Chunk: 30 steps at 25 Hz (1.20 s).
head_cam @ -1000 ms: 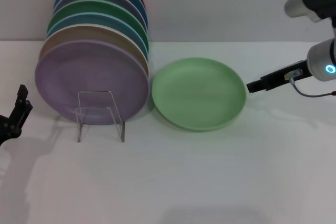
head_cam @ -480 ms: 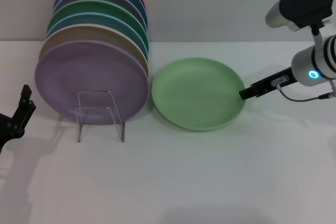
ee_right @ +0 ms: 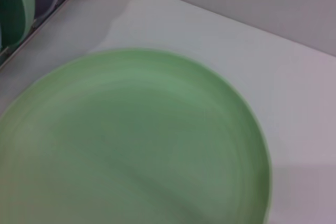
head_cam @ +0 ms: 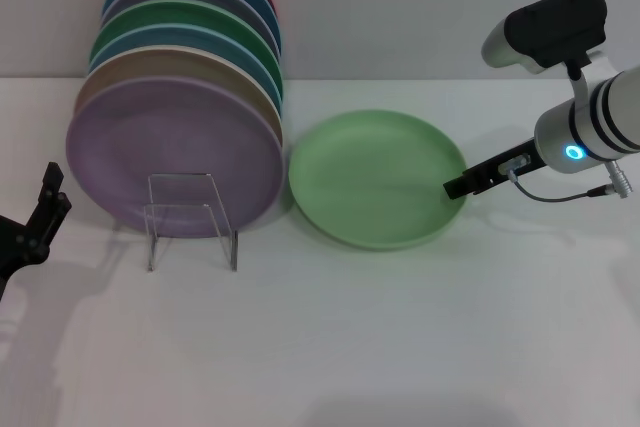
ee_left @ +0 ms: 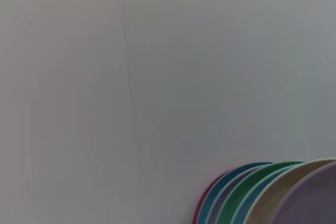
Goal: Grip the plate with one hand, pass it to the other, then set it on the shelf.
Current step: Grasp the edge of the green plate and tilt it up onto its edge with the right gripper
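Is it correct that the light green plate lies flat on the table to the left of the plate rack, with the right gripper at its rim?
Not quite: in the head view the light green plate lies flat to the right of the plate rack, not the left. The right gripper is indeed at its rim.

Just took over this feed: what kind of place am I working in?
Likely a lab test bench, not a kitchen: a bare white table against a plain grey wall, holding only a metal wire plate rack of coloured plates and one pale green plate, with the right gripper at its rim.
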Each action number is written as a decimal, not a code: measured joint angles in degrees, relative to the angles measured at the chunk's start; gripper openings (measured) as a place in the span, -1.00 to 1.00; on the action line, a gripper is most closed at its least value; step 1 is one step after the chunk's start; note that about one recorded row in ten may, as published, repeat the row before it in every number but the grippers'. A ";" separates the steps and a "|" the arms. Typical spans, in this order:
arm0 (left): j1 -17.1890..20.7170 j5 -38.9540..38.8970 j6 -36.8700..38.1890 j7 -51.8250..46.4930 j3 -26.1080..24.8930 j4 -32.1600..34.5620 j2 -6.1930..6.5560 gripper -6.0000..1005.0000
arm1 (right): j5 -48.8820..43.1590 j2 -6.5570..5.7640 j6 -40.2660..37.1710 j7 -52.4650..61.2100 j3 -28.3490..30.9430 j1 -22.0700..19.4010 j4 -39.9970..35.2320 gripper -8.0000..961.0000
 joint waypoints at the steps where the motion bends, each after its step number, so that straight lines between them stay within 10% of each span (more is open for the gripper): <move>1: 0.00 0.00 0.00 0.00 0.12 0.01 0.00 0.67 | 0.00 0.00 -0.08 0.06 -0.02 0.12 -0.24 0.29; 7: -0.04 -0.01 0.00 0.00 0.38 0.11 0.00 0.67 | -0.11 0.08 -0.66 1.19 -0.85 0.27 -0.86 0.29; 30: -0.52 0.00 -0.71 0.00 0.56 0.33 0.07 0.67 | 0.00 0.75 -4.62 1.80 -3.66 -1.34 0.86 -0.83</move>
